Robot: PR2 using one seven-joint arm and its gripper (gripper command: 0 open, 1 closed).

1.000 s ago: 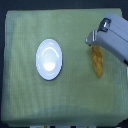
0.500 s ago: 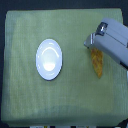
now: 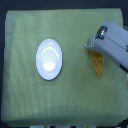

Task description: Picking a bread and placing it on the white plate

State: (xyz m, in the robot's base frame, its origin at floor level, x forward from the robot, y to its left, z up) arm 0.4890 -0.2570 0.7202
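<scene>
While the bread (image 3: 98, 66) lies flat, the fingers (image 3: 90, 46) overhang its upper end.

Cloth (image 3: 30, 95): yellow-green woven fabric, the landmark here; it fills nearly the whole exterior view.
Cloth surface: fine grid-like weave, mostly flat, with a soft wrinkle near its lower middle.
Cloth edges: top edge runs straight near the top of the view; bottom edge is slightly wavy.
Dark strip (image 3: 60, 5): narrow black background band just above the cloth's top edge.
Lower margin (image 3: 45, 125): dim, blurred strip just below the cloth's bottom edge; its details are too small to make out.
</scene>
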